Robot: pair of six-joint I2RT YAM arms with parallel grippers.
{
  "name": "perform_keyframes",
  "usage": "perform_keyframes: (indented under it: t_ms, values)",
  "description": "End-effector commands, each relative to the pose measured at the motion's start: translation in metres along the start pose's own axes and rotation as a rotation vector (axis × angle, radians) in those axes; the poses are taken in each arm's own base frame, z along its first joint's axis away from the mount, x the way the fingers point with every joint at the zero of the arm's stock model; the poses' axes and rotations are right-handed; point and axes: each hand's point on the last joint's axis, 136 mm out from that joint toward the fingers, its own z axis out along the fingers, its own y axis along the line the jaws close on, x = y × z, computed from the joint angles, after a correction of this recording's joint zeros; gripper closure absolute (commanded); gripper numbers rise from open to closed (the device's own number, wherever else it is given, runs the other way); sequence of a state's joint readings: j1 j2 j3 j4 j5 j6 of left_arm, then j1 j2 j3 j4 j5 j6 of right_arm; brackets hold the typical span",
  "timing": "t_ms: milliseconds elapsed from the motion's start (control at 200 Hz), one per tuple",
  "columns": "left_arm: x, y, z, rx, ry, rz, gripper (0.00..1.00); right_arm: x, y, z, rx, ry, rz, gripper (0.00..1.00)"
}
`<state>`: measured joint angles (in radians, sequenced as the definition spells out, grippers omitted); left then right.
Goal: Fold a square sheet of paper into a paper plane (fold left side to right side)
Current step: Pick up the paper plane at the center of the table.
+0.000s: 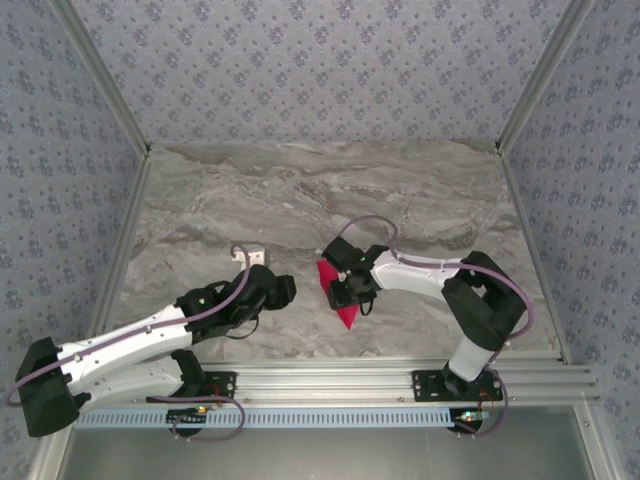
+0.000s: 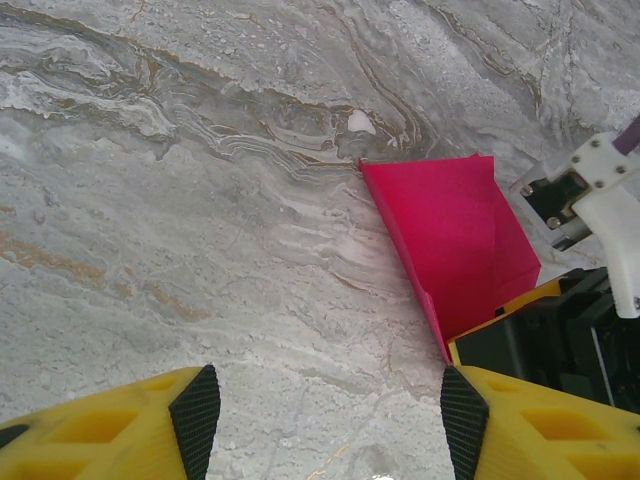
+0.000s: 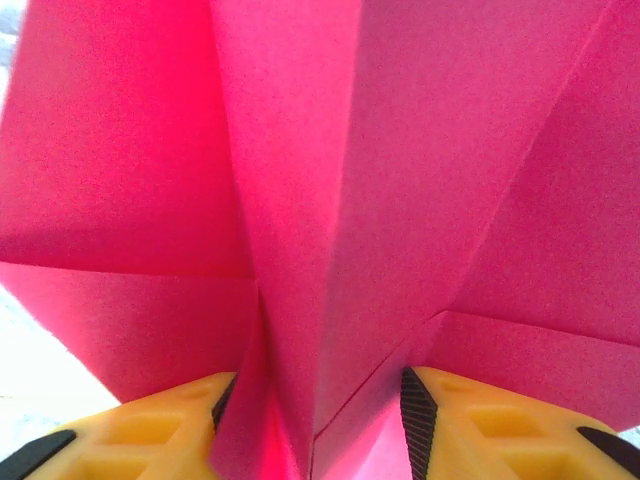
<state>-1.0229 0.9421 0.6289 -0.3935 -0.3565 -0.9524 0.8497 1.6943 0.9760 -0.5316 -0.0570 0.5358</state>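
The left gripper (image 2: 330, 410) is held open, empty. The pink paper (image 3: 450, 150) is straddled by the right gripper (image 3: 315, 410); whether it is gripped cannot be told.

Soft, even light from above fills the overhead view, leaving the grey veined marble tabletop (image 1: 300, 190) bright and sharp, with only faint, short shadows. From the left wrist, the folded magenta-pink paper (image 2: 450, 230) looks crisp and vividly saturated. From the right wrist, that paper sits so near the lens that its creases blur, shade pools in the centre fold, and the lower-left corner washes out to white.
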Motion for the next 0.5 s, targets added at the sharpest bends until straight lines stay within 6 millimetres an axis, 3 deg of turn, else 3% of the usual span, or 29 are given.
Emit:
perform_keyframes:
  t_ms: [0, 90, 205, 375, 495]
  values:
    - [-0.004, 0.005, -0.004, -0.015, -0.023, -0.006, 0.38, 0.003, -0.01, 0.002, 0.08, 0.026, 0.015, 0.53]
    - [-0.005, 0.006, -0.005, -0.018, -0.024, -0.005, 0.37, 0.007, -0.014, 0.003, 0.101, 0.046, 0.017, 0.57]
    - [-0.005, 0.008, -0.006, -0.021, -0.028, -0.007, 0.37, 0.004, -0.012, -0.001, 0.089, 0.033, 0.015, 0.69]
    - [-0.006, 0.008, -0.008, -0.018, -0.03, -0.007, 0.37, -0.01, -0.008, -0.017, 0.068, -0.01, 0.019, 0.9]
    - [-0.008, 0.008, -0.012, -0.007, -0.039, -0.003, 0.36, -0.026, -0.015, -0.028, 0.059, -0.034, 0.032, 0.96]
